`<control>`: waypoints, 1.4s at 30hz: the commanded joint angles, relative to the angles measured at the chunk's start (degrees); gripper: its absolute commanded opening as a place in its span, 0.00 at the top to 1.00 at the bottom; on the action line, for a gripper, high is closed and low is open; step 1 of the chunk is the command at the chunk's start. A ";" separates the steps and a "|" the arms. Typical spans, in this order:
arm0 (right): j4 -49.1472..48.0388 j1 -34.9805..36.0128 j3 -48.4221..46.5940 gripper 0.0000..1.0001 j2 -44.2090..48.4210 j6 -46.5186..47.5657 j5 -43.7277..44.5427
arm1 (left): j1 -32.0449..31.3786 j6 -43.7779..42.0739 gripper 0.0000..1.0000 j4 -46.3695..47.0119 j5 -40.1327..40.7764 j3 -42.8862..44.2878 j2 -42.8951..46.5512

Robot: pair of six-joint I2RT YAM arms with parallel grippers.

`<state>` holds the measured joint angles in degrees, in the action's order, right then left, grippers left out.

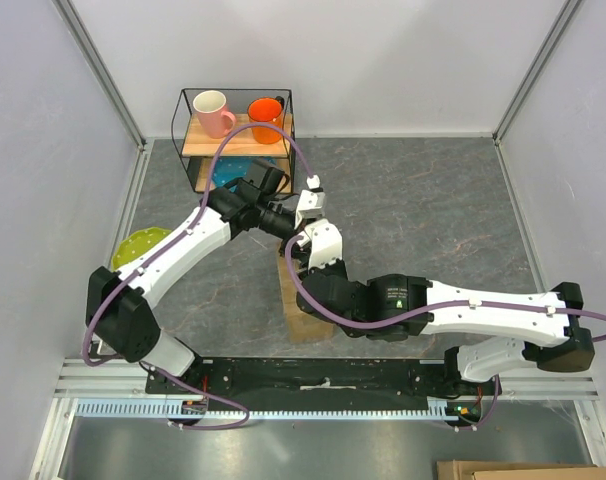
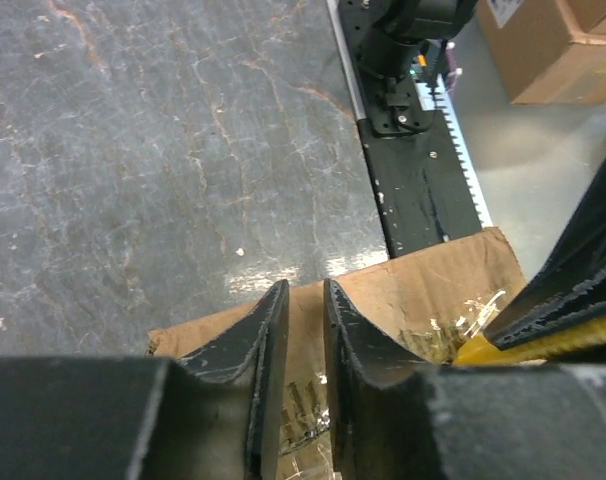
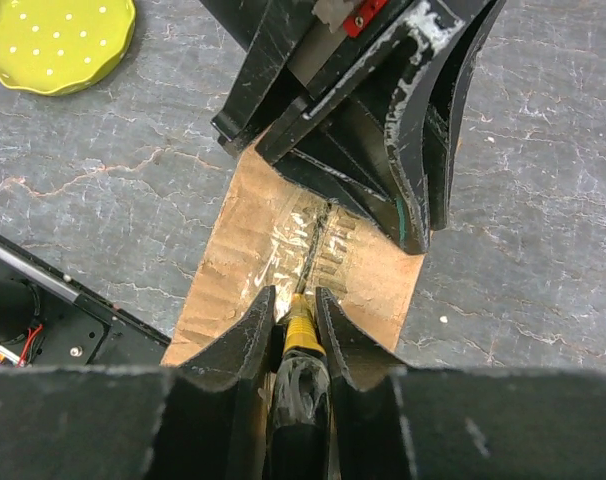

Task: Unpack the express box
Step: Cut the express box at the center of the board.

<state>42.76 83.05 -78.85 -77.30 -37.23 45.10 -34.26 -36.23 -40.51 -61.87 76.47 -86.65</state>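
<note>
The express box (image 1: 301, 318), a brown carton with clear tape on top, stands at the middle of the table under both arms. It also shows in the left wrist view (image 2: 433, 285) and the right wrist view (image 3: 228, 275). My right gripper (image 3: 295, 297) is shut on a cutting tool (image 3: 303, 335) with a black handle and yellow collar. The tool's tip rests on the tape seam. In the top view the right gripper (image 1: 305, 262) is mostly hidden by its wrist. My left gripper (image 2: 303, 290) sits on the box top, jaws nearly together with nothing between them; it also shows from above (image 1: 286, 228).
A wire rack (image 1: 188, 150) at the back holds a pink mug (image 1: 213, 112) and an orange mug (image 1: 266, 115). A green plate (image 1: 138, 245) lies at the left, also in the right wrist view (image 3: 53, 40). The black base rail (image 1: 313, 375) runs along the near edge.
</note>
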 commanded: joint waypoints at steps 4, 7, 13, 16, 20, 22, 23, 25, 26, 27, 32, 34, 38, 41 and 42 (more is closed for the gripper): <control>2.32 0.01 0.45 1.00 1.27 -1.17 -0.54 | -0.02 6.43 0.80 7.72 20.02 -5.79 0.78; 2.85 0.01 0.45 1.00 1.71 -1.70 -1.07 | 0.07 9.85 0.85 10.45 25.38 -8.17 2.54; 4.08 0.01 0.27 1.00 2.15 -2.93 -3.09 | -0.02 11.35 0.90 11.59 30.92 -11.86 4.47; 4.43 0.27 0.80 1.00 2.94 -3.02 -4.05 | -0.02 11.01 0.91 12.82 31.54 -14.23 5.96; 4.17 0.63 2.03 1.00 5.66 -2.23 -6.16 | -0.02 10.48 0.91 13.70 33.03 -16.08 6.41; 4.26 0.89 2.38 1.00 6.63 -1.97 -8.09 | -0.02 10.30 0.91 14.58 33.39 -17.66 6.58; 4.26 0.89 2.73 1.00 7.59 -1.79 -8.80 | 0.07 10.13 0.91 14.76 33.82 -18.10 6.76; 4.43 0.98 3.00 1.00 8.39 -1.70 -10.81 | -0.02 9.95 0.91 15.37 34.35 -19.24 6.93; 4.87 1.07 3.00 1.00 8.65 -1.70 -11.26 | -0.02 9.95 0.91 15.46 34.88 -19.51 7.02; 5.57 1.15 2.91 1.00 8.65 -1.70 -11.70 | -0.02 10.04 0.91 15.64 34.97 -19.86 7.02; 8.56 1.50 1.60 1.00 8.48 -1.00 -13.19 | 0.07 8.90 0.91 16.78 33.57 -21.71 8.86; 9.62 1.51 1.33 1.00 8.65 -0.74 -13.72 | 0.07 7.85 0.91 17.65 33.22 -23.20 10.53; 8.92 1.59 1.50 1.00 10.23 0.05 -15.39 | 0.07 6.44 0.91 19.77 33.48 -26.98 13.70; 8.30 1.51 1.77 1.00 10.76 1.20 -17.32 | 0.16 6.26 0.90 20.91 32.25 -29.35 15.02; 8.30 1.59 1.86 1.00 10.94 1.37 -17.94 | 0.07 6.26 0.90 21.52 32.07 -30.66 15.37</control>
<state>47.94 82.28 -75.79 -69.23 -36.07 38.48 -35.75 -25.36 -9.85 -41.71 52.69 -68.51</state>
